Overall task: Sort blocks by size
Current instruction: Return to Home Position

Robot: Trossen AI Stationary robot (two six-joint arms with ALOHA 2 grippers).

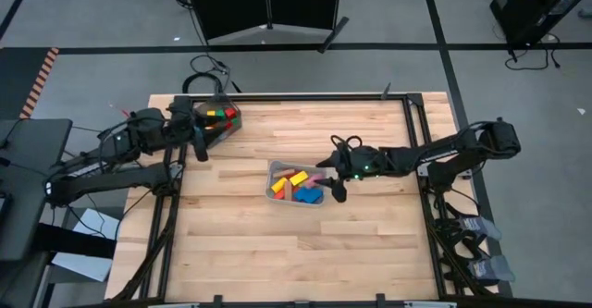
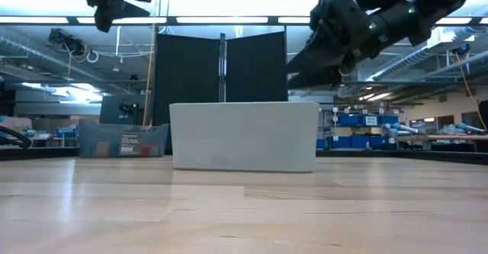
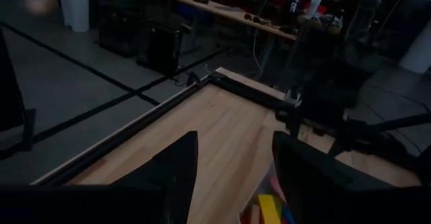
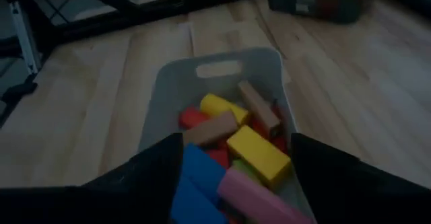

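The blocks lie in two containers. A grey tray (image 1: 276, 169) at the table's middle holds longer bars (image 4: 259, 153): yellow, pink, blue, red and plain wood. A dark bowl (image 1: 220, 118) at the far left holds small cubes, red, yellow and green. My right gripper (image 4: 236, 140) is open and empty above the tray's right end (image 1: 333, 180). My left gripper (image 3: 232, 143) is open and empty, raised above the bowl. A yellow block (image 3: 269, 207) shows low between its fingers.
Bare wooden table top (image 1: 277, 243) lies near and to both sides of the tray. A dark metal frame (image 1: 416, 123) runs along the table's edges. In the low view the tray (image 2: 244, 136) stands in the middle and the bowl (image 2: 122, 139) is far behind it.
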